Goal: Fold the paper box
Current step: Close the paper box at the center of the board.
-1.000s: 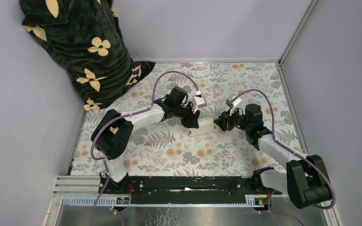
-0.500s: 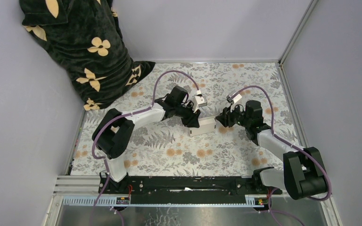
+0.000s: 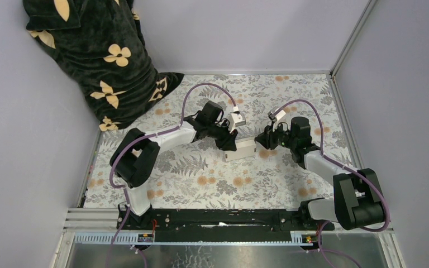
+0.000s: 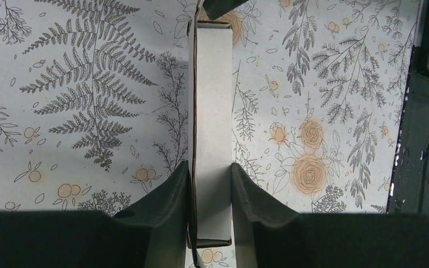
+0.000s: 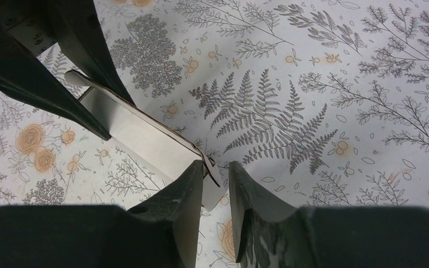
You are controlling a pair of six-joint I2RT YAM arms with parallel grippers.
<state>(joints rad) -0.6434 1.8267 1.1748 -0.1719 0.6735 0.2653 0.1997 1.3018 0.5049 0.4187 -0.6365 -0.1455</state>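
Left gripper (image 4: 212, 172): jaws clamped across the narrow width of the white thin-cardboard paper box (image 4: 213, 95), one pad on each long side near its end.

Right gripper (image 5: 214, 170): jaws narrowly apart around the corner of the box's opposite end, where a loose flap edge shows. They do not pinch it yet.

The box spans the gap between both arms, over the middle of the floral-printed table covering (image 3: 201, 184).

Judged progress: the body is already folded into a slim rectangular form. Closing the end flap appears to remain.
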